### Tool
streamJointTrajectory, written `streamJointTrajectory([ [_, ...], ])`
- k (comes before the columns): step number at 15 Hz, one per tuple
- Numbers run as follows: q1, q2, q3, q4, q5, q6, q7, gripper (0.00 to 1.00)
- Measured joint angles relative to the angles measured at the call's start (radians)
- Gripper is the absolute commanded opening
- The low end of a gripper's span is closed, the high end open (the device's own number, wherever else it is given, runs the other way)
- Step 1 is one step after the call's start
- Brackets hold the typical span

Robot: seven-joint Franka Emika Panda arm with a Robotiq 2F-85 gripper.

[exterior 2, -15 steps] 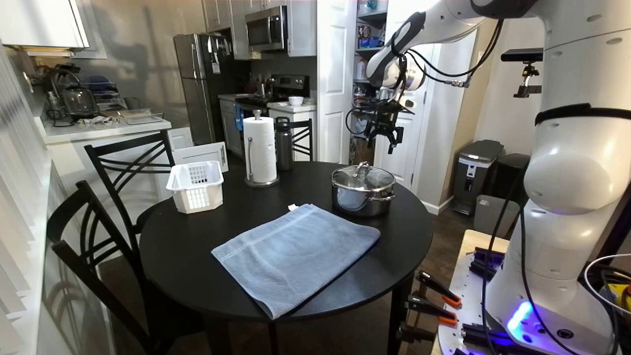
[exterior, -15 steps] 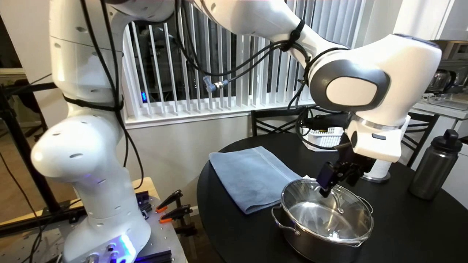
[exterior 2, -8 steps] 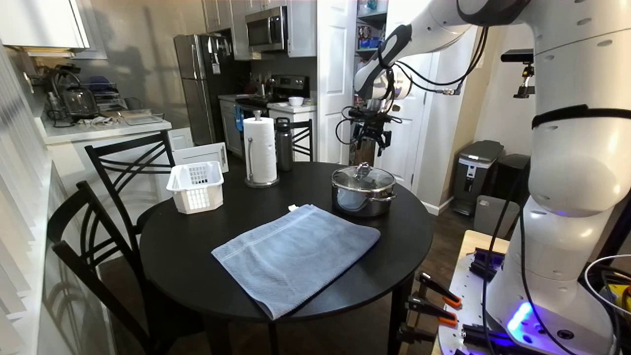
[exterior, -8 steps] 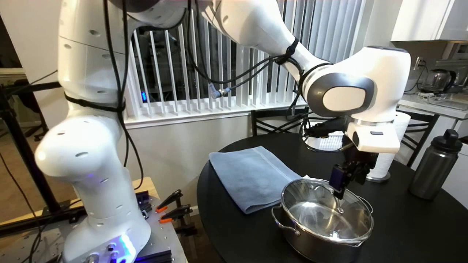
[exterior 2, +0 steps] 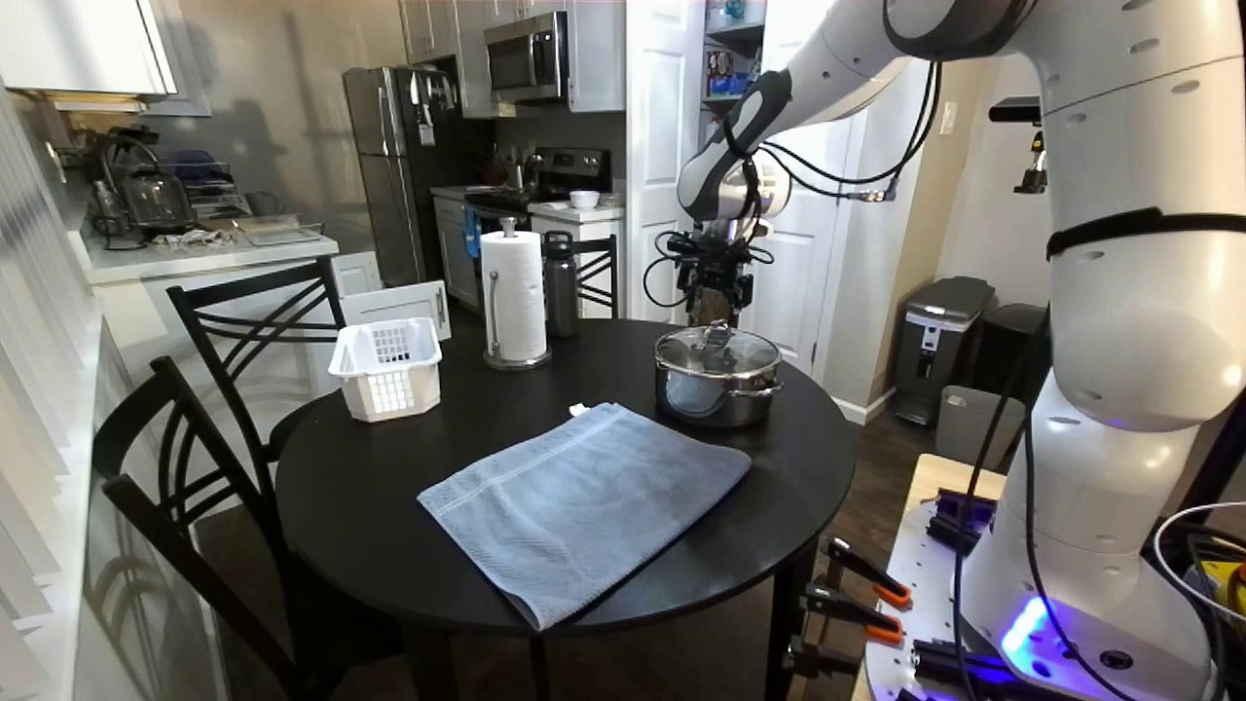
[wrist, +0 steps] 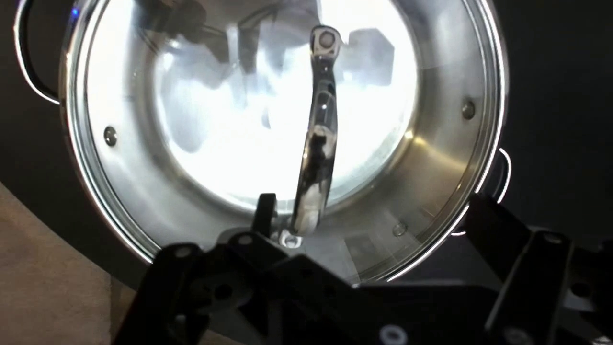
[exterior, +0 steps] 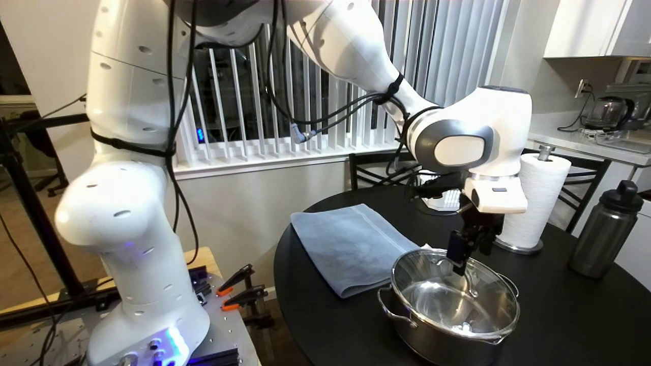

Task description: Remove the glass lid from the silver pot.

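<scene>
The silver pot stands on the black table and also shows in an exterior view. The glass lid sits on it and shows there too. An arched shiny metal handle crosses the lid's middle. My gripper is open and empty over the lid's far side, with its fingers pointing down. It also shows above the pot in an exterior view. In the wrist view my gripper has one finger just left of the handle's lower end and the other beyond the rim at right.
A folded blue towel lies beside the pot. A white basket, a paper towel roll on a stand and a dark metal bottle stand on the round black table. The pot's side handle sticks out.
The gripper has come lower and moved in over the lid, leftward in an exterior view, and the wrist has turned more upright. The pot and lid have not moved.
</scene>
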Motion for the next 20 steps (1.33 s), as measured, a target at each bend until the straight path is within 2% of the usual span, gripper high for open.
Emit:
streamJointTrajectory([
  [6,-0.003,0.0,-0.007,0.0,0.0,-0.014,0.059,1.0],
  [12,-0.006,-0.036,-0.001,-0.004,0.002,-0.178,0.06,1.0],
  [20,-0.007,-0.074,0.001,-0.012,0.001,-0.193,0.066,1.0],
])
